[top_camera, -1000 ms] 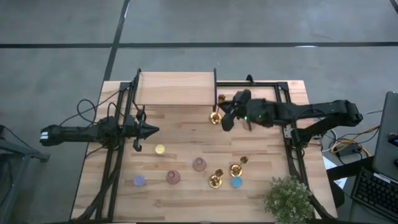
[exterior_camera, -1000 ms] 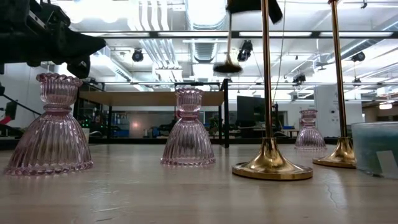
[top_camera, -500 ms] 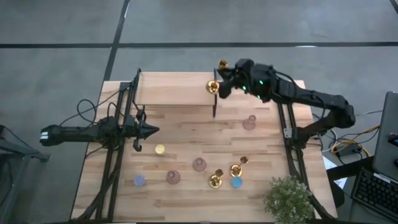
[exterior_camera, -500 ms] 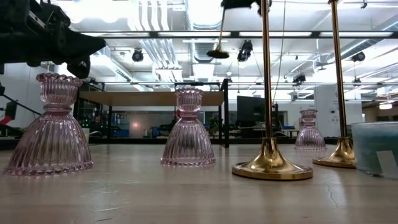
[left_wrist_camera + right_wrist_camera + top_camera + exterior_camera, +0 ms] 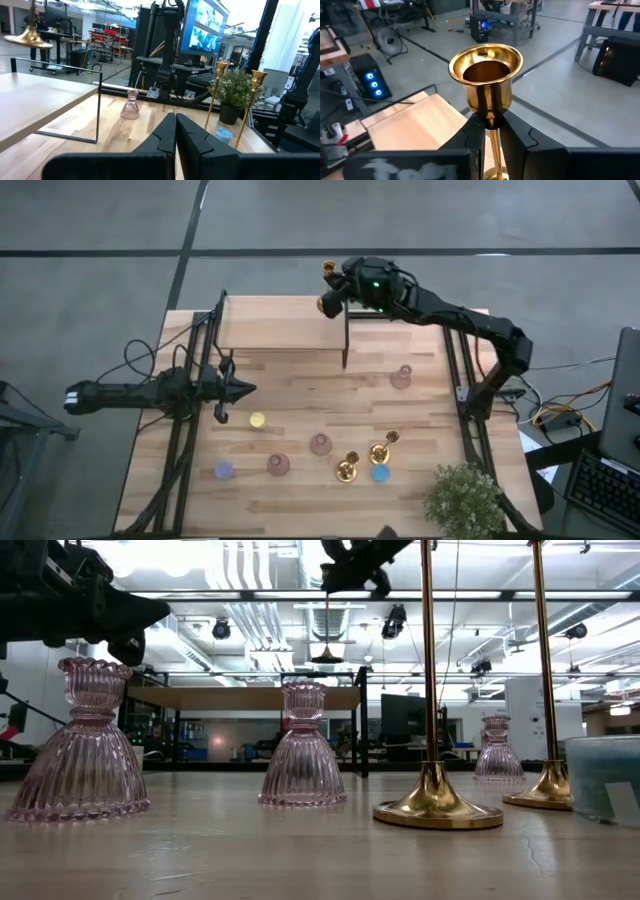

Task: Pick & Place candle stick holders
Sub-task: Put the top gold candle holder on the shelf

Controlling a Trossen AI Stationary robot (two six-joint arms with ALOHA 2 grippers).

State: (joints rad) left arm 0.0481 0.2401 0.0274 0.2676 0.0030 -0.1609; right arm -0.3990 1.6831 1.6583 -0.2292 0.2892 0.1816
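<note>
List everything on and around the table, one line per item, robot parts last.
Gold candle stick holders: three; one held above the raised shelf's far right corner, two standing near the front right.
Pink glass holders: three; right side, centre front, left of it.
Round candles: yellow, purple, blue.
Raised wooden shelf: one, far centre.
Potted plant: one, green, front right corner.
Right end effector: clamped on the stem just under the cup.
Left end effector: closed, waiting at the left side.
</note>
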